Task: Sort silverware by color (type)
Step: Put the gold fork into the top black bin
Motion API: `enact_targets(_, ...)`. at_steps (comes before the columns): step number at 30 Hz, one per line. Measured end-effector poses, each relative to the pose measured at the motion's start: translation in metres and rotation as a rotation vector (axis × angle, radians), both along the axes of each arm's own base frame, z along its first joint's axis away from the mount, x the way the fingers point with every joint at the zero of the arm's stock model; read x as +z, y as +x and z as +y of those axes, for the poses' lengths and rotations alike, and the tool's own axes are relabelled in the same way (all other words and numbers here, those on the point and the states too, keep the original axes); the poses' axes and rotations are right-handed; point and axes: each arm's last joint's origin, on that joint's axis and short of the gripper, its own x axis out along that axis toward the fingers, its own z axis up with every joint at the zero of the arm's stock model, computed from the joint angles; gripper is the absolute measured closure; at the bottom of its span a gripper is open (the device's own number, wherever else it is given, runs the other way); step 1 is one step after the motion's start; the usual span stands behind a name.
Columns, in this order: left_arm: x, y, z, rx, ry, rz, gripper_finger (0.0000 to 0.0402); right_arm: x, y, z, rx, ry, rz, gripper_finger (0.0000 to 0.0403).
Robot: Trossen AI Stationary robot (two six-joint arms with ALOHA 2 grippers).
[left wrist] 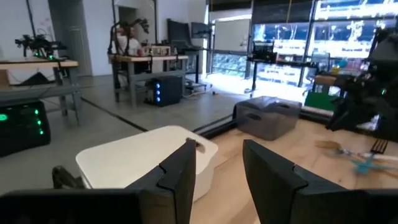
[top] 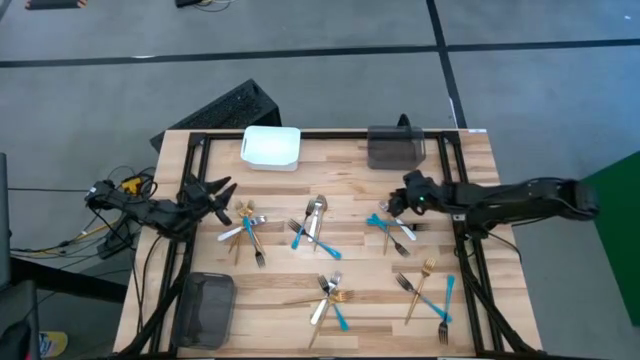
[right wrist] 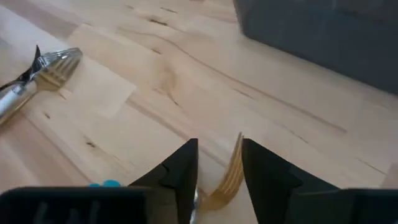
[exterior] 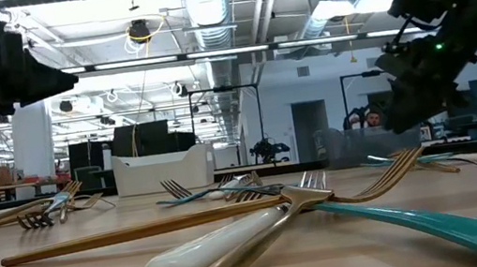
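Silverware (top: 318,229) lies scattered between white bin (top: 271,147) and grey bins (top: 396,148).

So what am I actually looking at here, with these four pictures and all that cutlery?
These are four cameras on one robot at the same moment. The robot is two dark arms at a wooden table, each ending in a two-fingered hand.

One camera looks straight down from above. One sits at table height, so the cutlery looks huge. The other two ride on the arms' wrists and look out past the fingers.

Spread over the table are small piles of forks, spoons and knives in silver, gold and blue. There is a white bin and two dark grey bins, one beside the white bin and one at a corner.

The right hand is low over the table with a gold fork between its fingers; whether it grips it I cannot tell. The left hand is open, holding nothing, facing the white bin.
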Motion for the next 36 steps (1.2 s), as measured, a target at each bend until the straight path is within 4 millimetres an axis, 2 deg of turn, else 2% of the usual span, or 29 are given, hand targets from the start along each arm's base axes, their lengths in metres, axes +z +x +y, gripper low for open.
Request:
enact_targets(6,-0.002,0.001,-0.001,-0.026,-0.011,0.005,0.0281,-0.001,0.012,-0.002,0.001,0.041,0.07,0.0197)
enact_targets(10,-0.002,0.0,0.0,-0.009,0.03,0.045,0.0281,-0.014,0.016,-0.004,-0.038,0.091,0.157,0.0191)
enact_targets(15,-0.003,-0.001,0.001,0.036,0.057,0.078,0.0281,-0.03,0.017,-0.013,-0.107,0.132,0.233,0.0213)
enact_targets(19,-0.003,-0.001,0.001,0.036,0.046,0.067,0.0281,-0.031,0.018,-0.022,-0.102,0.141,0.272,0.0258)
enact_targets(26,-0.004,-0.002,0.002,0.113,0.074,0.109,0.0281,-0.007,0.025,-0.041,-0.027,0.091,0.377,0.0384)
enact_targets(30,-0.004,-0.003,0.003,0.133,0.073,0.111,0.0281,0.013,0.037,-0.051,0.049,0.058,0.357,0.0379)
enact_targets(36,-0.004,-0.003,0.003,0.126,0.04,0.075,0.0281,0.057,0.058,-0.06,0.183,-0.073,0.328,0.0391)
